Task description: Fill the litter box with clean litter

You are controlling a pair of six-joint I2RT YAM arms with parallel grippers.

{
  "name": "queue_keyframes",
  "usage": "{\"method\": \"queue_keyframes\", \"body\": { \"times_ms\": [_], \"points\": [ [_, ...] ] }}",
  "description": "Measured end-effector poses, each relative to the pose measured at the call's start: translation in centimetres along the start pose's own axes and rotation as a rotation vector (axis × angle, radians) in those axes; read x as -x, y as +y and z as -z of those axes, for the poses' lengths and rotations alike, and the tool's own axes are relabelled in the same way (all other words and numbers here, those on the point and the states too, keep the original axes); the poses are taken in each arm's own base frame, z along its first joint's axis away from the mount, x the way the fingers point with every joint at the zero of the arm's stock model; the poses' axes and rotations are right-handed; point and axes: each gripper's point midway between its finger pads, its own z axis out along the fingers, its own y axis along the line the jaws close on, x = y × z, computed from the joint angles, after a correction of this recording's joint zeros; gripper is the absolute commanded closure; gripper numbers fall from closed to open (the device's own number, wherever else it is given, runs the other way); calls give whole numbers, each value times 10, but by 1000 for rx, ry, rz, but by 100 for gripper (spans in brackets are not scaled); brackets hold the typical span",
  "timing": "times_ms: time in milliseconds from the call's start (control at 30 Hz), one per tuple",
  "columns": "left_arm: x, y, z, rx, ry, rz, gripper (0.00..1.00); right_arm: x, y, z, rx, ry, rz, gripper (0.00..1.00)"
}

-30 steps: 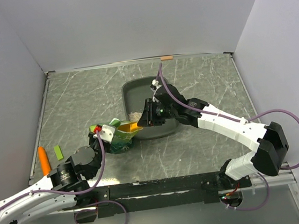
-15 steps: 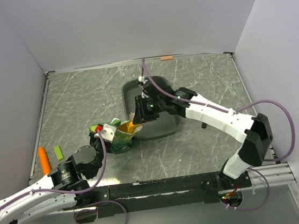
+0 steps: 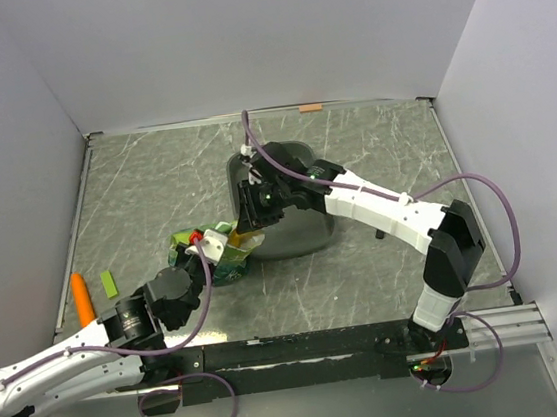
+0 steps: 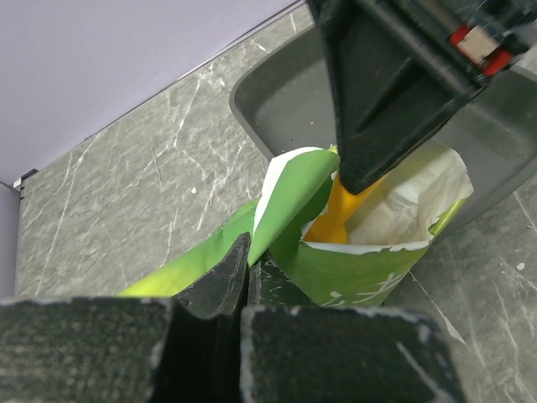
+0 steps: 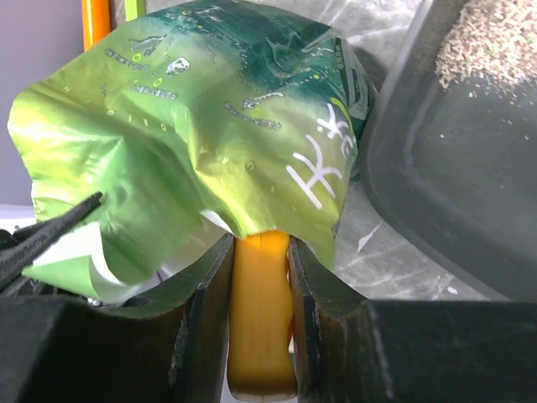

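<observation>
The right gripper (image 5: pixel 260 260) is closed on the smooth orange scoop (image 5: pixel 262 336), which goes into the green bag (image 5: pixel 210 126); the left gripper (image 4: pixel 242 252) pinches the bag's flap, jaws almost together. The bag is thin and crinkly; if the flap slips, its mouth may fall shut, or the bag may tip and spill. A little sandy litter (image 5: pixel 491 42) lies in the hard grey litter box (image 5: pixel 419 193), just beside the bag.

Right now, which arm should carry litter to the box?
Right: right fingers grip the orange scoop inside the green bag, beside the litter box; left fingers only pinch the bag open.
</observation>
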Motion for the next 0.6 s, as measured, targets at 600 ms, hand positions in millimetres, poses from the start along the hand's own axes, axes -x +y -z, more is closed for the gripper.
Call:
{"method": "queue_keyframes", "body": {
  "times_ms": [600],
  "points": [
    [3,-6,-2,-23,-13,17,99,-35,-9,-41,239,-13,-132,100]
  ]
}}
